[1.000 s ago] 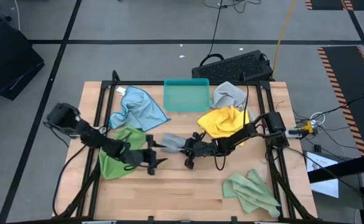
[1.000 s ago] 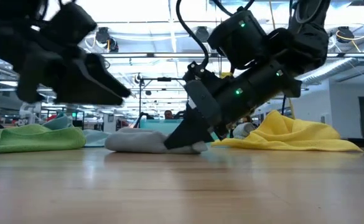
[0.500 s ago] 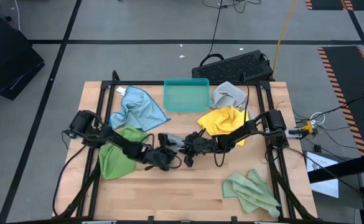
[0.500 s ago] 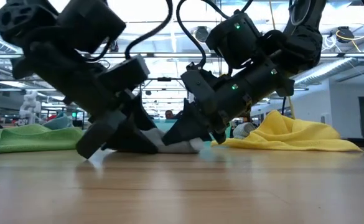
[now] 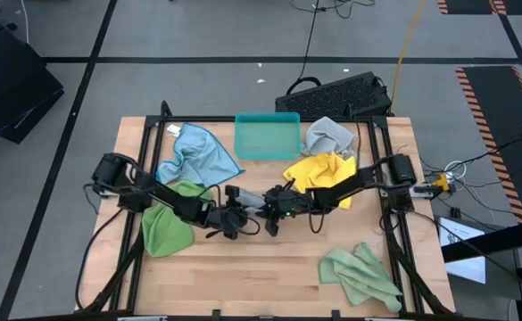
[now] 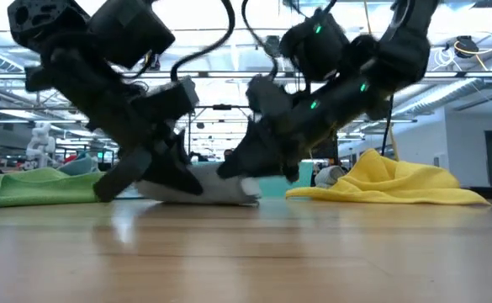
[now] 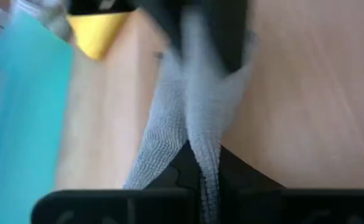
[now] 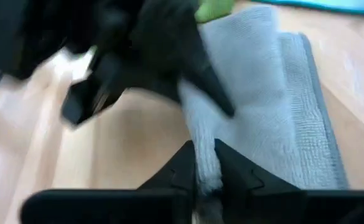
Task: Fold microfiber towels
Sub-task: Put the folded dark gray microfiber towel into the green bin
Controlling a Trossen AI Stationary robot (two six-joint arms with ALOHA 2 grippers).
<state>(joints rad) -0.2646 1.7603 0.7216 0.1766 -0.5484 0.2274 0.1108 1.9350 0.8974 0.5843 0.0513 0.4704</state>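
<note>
A small grey towel point(image 5: 250, 203) lies bunched in the middle of the table between my two grippers, its underside on the wood point(image 6: 216, 190). My left gripper point(image 5: 236, 218) reaches in from the table's left and is shut on the towel's left end. My right gripper point(image 5: 274, 212) comes in from the right and has the towel's right end between its fingers. Each wrist view shows the other gripper as a dark blur beyond the grey towel point(image 7: 194, 106) point(image 8: 262, 93). My left gripper pinches a narrow gathered ridge of the grey towel point(image 7: 208, 165) between its two fingers. It slants down from the table's left. The towel spreads out beyond the fingers and rests on the table. My right gripper holds a folded edge of the grey towel point(image 8: 207, 155) between its two fingers point(image 8: 231, 171), which stand only a little apart. It slants down from the table's right. The rest of the towel lies flat on the wood beyond them.
Round about lie a light blue towel point(image 5: 194, 152), a green towel point(image 5: 169, 228) under the left arm, a yellow towel point(image 5: 319, 172), a second grey towel point(image 5: 327, 135) and a green towel point(image 5: 360, 272) near the right front. A teal tray point(image 5: 267, 135) stands at the far edge.
My left gripper has swung in from the left toward the grey towel, dropped its fingers to the table and shut on the towel's left end. My right gripper has lifted slightly at the towel's right end. The towel has stayed on the table.
</note>
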